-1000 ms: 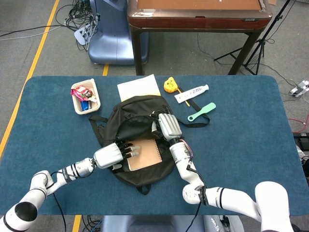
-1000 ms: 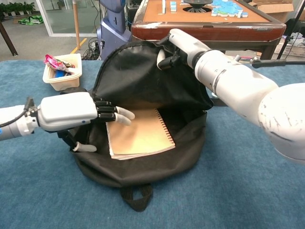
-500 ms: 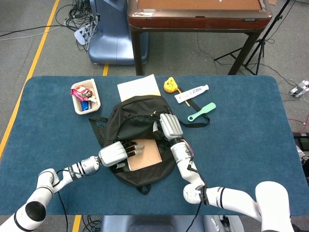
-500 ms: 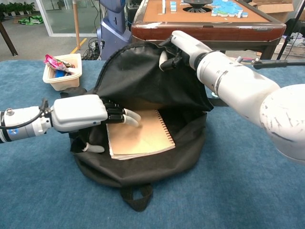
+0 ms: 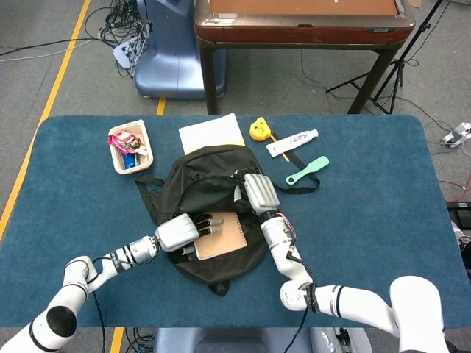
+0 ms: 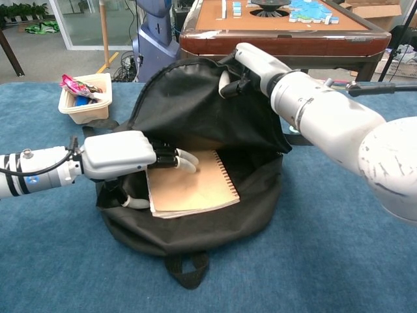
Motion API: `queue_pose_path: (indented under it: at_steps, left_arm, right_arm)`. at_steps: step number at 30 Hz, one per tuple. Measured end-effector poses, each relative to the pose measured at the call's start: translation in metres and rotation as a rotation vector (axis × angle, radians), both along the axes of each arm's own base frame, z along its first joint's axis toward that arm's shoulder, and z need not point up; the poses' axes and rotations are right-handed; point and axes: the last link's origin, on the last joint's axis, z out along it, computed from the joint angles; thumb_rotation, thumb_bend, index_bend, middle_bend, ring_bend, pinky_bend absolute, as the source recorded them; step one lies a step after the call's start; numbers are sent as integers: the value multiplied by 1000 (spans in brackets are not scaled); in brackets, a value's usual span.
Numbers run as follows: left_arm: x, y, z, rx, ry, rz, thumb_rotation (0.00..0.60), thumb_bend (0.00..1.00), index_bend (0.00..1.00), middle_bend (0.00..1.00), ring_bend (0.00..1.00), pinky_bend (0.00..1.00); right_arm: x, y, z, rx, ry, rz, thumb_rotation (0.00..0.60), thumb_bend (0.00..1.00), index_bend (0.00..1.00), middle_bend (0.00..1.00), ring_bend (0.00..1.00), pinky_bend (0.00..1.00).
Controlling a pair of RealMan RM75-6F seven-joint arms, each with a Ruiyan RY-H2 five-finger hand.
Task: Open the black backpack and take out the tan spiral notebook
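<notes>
Tan spiral notebook (image 6: 192,186) lies inside open black backpack (image 6: 195,235), left edge mostly in view by left hand (image 6: 124,156), whose fingertips rest on its cover, thumb below; right hand (image 6: 244,62) pinches raised flap, fingers partly buried.

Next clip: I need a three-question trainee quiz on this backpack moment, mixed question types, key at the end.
1. True or false: the tan spiral notebook is already out of the black backpack and lying on the table.
2. Which hand holds the backpack's upper flap up? A) left hand B) right hand C) neither
3. Fill in: the left hand's fingers rest on the ____.

Key
1. False: it lies inside the opened backpack.
2. B: the right hand grips the flap near its top edge.
3. Notebook; the fingers lie on its cover, with the thumb at its near left edge.
</notes>
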Motion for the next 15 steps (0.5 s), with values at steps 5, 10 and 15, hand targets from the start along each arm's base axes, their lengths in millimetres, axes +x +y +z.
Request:
queue_pose_path:
  at_steps: [5, 10, 15]
  left_arm:
    - [2, 2, -3, -5, -27, 37, 600, 230, 147, 105, 138, 195]
    - [3, 3, -6, -9, -44, 65, 600, 231, 177, 105, 146, 195]
    - [3, 2, -8, -12, -60, 82, 600, 239, 216, 120, 188, 199]
  right_arm:
    - [-1, 0, 1, -2, 1, -3, 600, 896, 582, 414, 263, 73]
    - [-2, -2, 0, -3, 0, -8, 600, 895, 582, 414, 263, 73]
    - [-3, -3, -2, -1, 1, -11, 600, 896, 581, 414, 263, 73]
